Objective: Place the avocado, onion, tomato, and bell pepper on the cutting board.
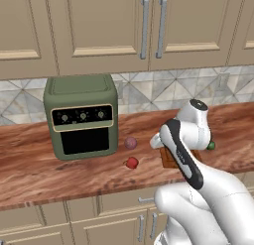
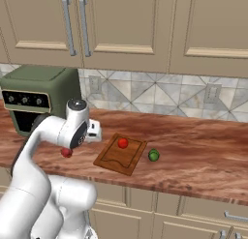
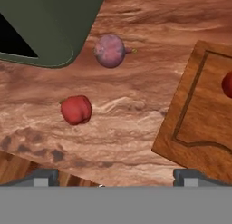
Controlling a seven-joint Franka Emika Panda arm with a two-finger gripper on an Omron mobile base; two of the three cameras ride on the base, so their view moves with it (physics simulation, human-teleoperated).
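While gripper (image 3: 113,178) hangs above counter (image 3: 127,114), jaws seen spread wide, nothing held. Pepper (image 3: 76,109) judged nearest target: lies up-left of fingertips in hand view, blocky, no marked long axis. Onion (image 3: 110,51) farther, just beside oven (image 3: 45,23). Board (image 3: 199,123) to right, tomato (image 3: 228,85) already on it. Avocado (image 2: 153,155) found off board's far edge, on counter.

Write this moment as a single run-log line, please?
gripper: open, empty, above counter | tomato: on cutting board | onion, bell pepper, avocado: on counter, off board
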